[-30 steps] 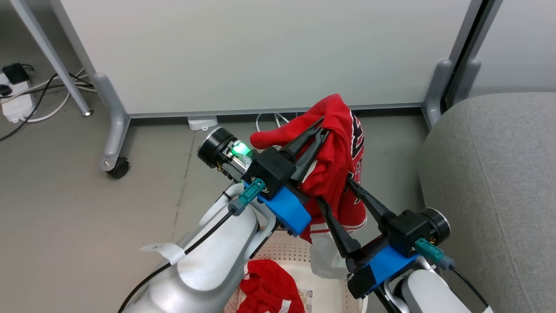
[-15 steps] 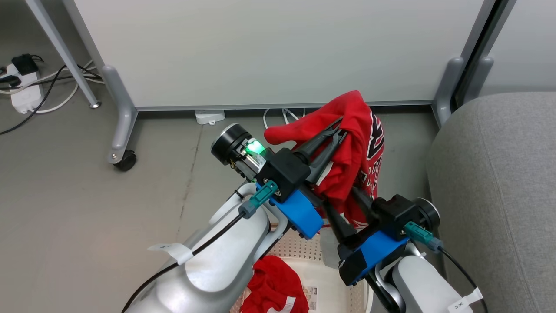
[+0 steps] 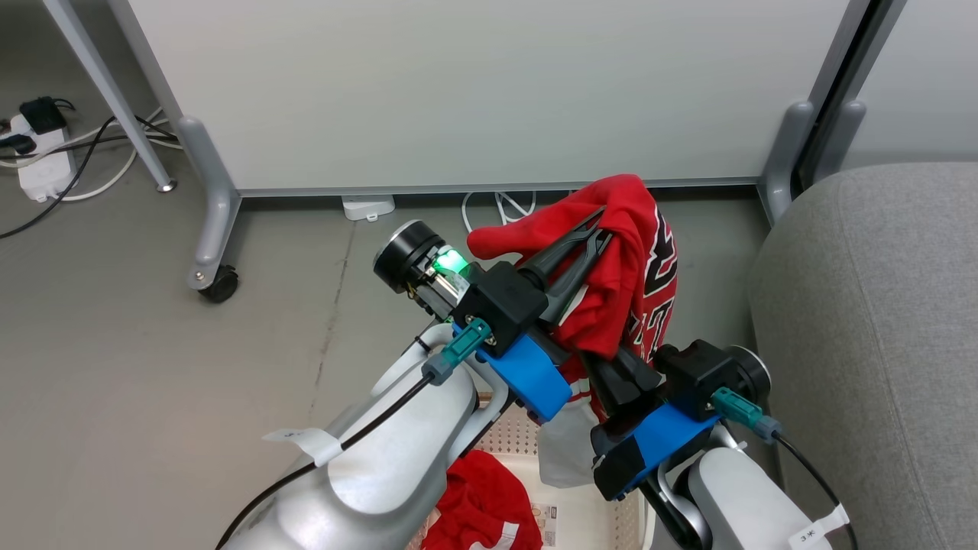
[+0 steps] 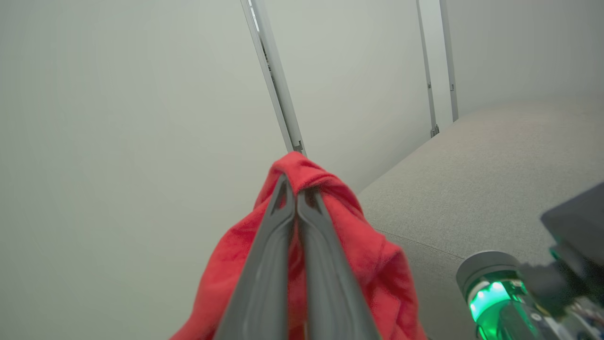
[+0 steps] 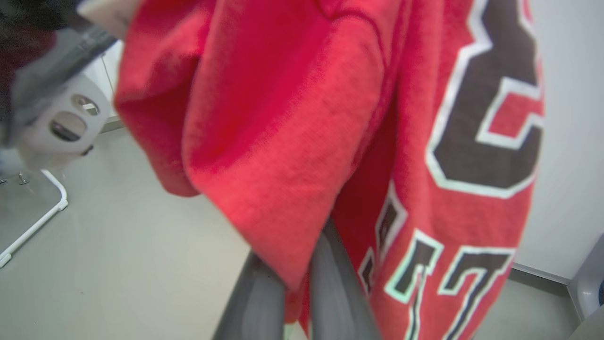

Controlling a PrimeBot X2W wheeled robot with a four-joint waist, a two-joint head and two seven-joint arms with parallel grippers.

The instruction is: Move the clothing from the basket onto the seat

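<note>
A red jersey, part of the clothing (image 3: 619,260), hangs in the air above the basket (image 3: 510,437). My left gripper (image 3: 600,227) is shut on its top fold, and its fingertips (image 4: 296,182) pinch red cloth. My right gripper (image 3: 620,365) sits lower, shut on the jersey's hanging body with the dark lettering; its fingers (image 5: 330,288) vanish under the fabric. A white sleeve (image 3: 561,454) dangles into the cream perforated basket, where another red garment (image 3: 481,504) lies. The grey seat (image 3: 871,344) stands to the right of both grippers.
A white partition panel (image 3: 474,84) on grey legs with a castor (image 3: 218,286) stands behind the jersey. A power strip (image 3: 38,164) and cables lie on the floor at the far left. More cables (image 3: 508,205) lie at the panel's base.
My right gripper has closed from wide open onto the jersey's lower part and moved in closer under the left gripper. The left gripper keeps its hold.
</note>
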